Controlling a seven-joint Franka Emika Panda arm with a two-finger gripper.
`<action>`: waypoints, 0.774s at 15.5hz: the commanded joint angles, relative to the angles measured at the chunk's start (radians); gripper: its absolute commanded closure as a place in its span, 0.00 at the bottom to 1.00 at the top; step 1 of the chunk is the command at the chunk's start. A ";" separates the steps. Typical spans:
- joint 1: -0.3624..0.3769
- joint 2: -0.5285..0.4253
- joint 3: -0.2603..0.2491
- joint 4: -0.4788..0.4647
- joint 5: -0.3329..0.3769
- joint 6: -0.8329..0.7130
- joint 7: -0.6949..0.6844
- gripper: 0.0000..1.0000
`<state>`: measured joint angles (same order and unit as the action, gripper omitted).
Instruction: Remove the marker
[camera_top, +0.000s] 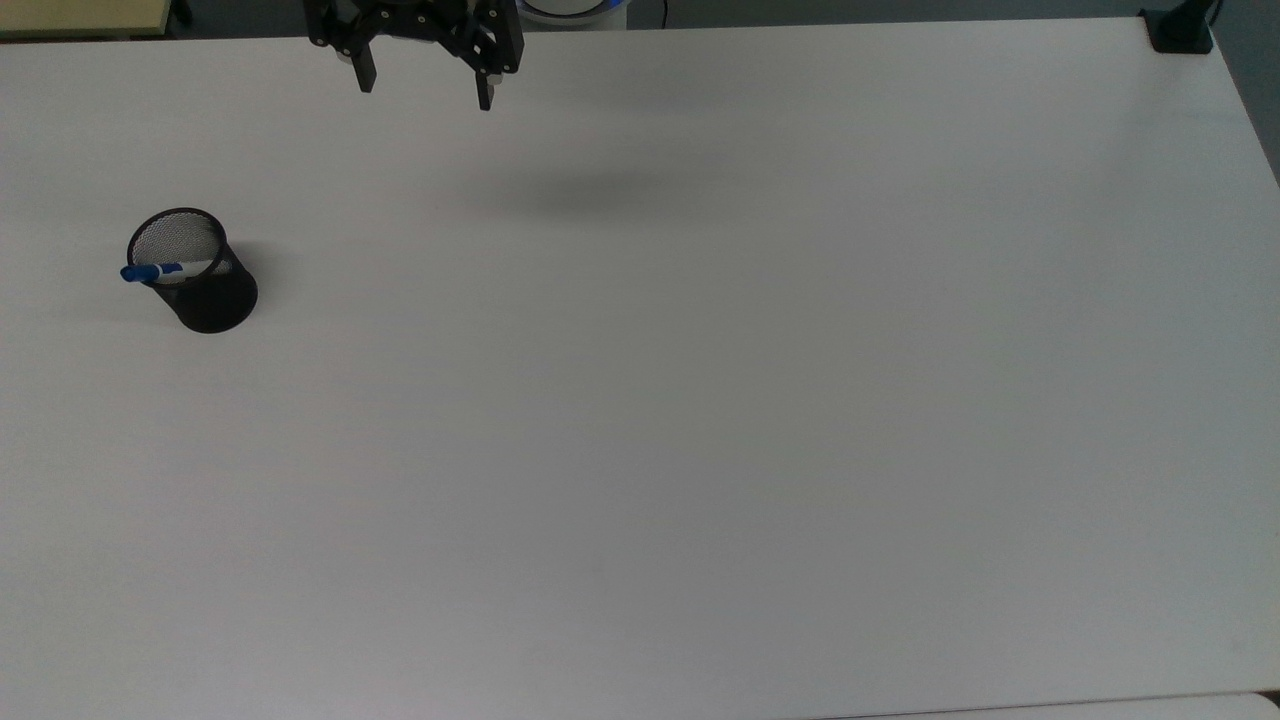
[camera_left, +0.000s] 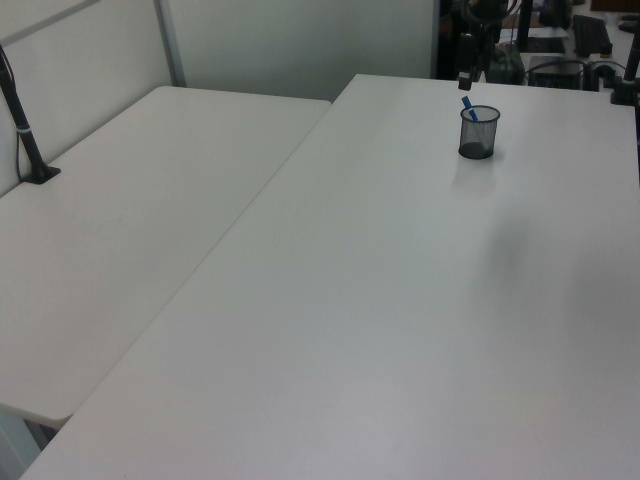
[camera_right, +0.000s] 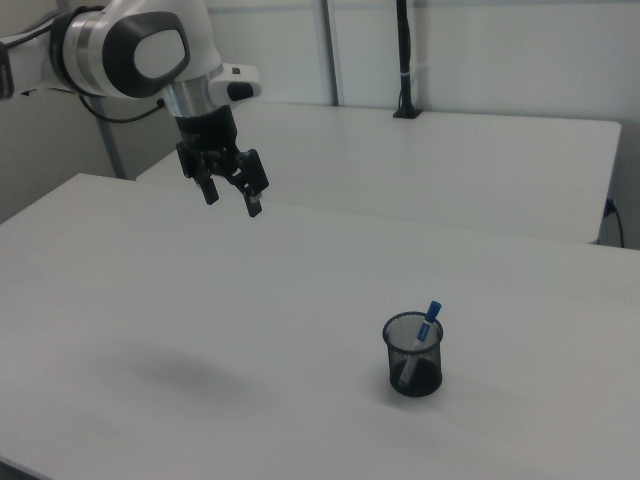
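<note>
The marker (camera_top: 158, 271) (camera_right: 424, 333) stands slanted in a black mesh cup (camera_top: 198, 275) (camera_left: 479, 133) (camera_right: 413, 356), its blue cap poking over the rim. The cup stands on the white table near the top view's left edge. My gripper (camera_top: 425, 92) (camera_right: 232, 197) hangs open and empty high above the table, far from the cup, at the top view's upper edge. In the right view it is up and to the left of the cup. In the left view one fingertip (camera_left: 465, 80) shows just above the cup.
A second white table (camera_left: 130, 210) (camera_right: 450, 160) adjoins mine. Black clamp posts stand at a table corner (camera_top: 1180, 30) and on the neighbouring table (camera_left: 25, 130) (camera_right: 404, 60). The arm's shadow (camera_top: 590, 195) falls on bare tabletop.
</note>
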<state>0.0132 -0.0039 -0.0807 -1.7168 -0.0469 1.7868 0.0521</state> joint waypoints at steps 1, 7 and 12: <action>0.002 0.005 -0.005 0.014 0.004 -0.003 -0.021 0.00; 0.002 0.005 -0.005 0.014 0.004 -0.003 -0.017 0.00; -0.005 0.002 -0.005 0.014 0.004 -0.006 -0.014 0.00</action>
<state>0.0121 -0.0039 -0.0811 -1.7167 -0.0469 1.7868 0.0517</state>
